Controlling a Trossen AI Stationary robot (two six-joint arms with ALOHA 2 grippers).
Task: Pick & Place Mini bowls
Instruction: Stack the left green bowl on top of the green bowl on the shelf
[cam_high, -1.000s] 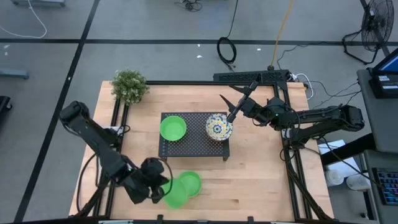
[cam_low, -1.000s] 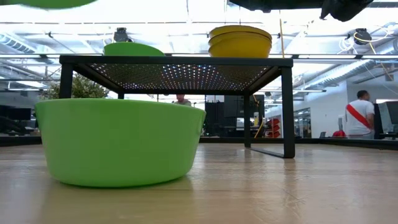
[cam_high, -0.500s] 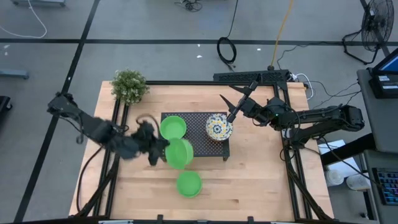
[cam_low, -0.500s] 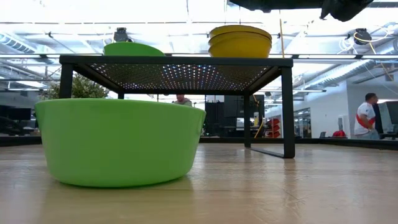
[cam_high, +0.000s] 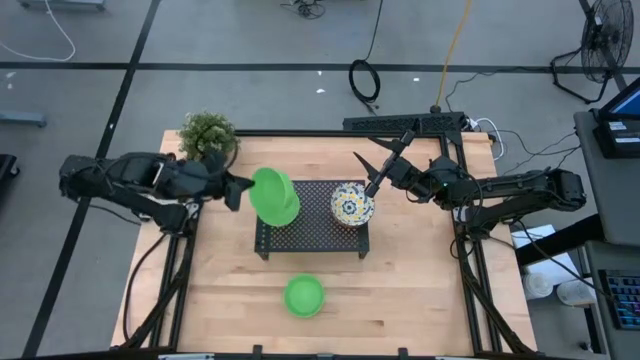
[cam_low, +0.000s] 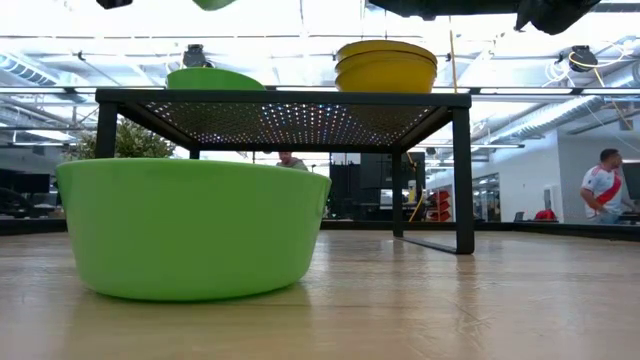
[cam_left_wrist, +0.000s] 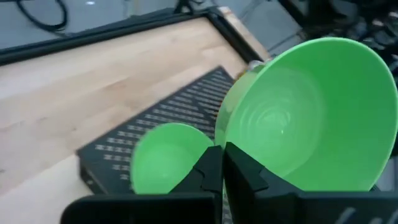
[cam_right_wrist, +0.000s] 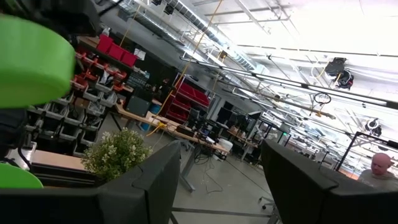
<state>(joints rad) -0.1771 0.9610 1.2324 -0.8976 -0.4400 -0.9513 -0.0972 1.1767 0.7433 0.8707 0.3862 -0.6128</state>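
The left tool (cam_high: 240, 188) hangs above the left end of the black perforated rack (cam_high: 312, 232), its fingers (cam_left_wrist: 214, 171) pressed together on the rim of a green bowl (cam_high: 274, 196); the bowl is held tilted on its side in the air, its hollow facing the wrist camera (only its underside shows at the top edge of the low view); beneath it a second green bowl (cam_left_wrist: 168, 155) sits upright on the rack's left part; on the rack's right part stands a white bowl with a blue-and-yellow floral pattern (cam_high: 352, 204), which in the low view looks like a stack of two, yellow on the outside; a third green bowl (cam_high: 303, 296) rests on the wooden worktop (cam_high: 420, 290) in front of the rack, well apart from both arms. The right tool (cam_high: 381, 158) hovers just beside the floral bowl at the rack's far right corner, fingers (cam_right_wrist: 146, 180) partly open and holding nothing; a small potted plant (cam_high: 208, 137) stands at the worktop's far left corner.
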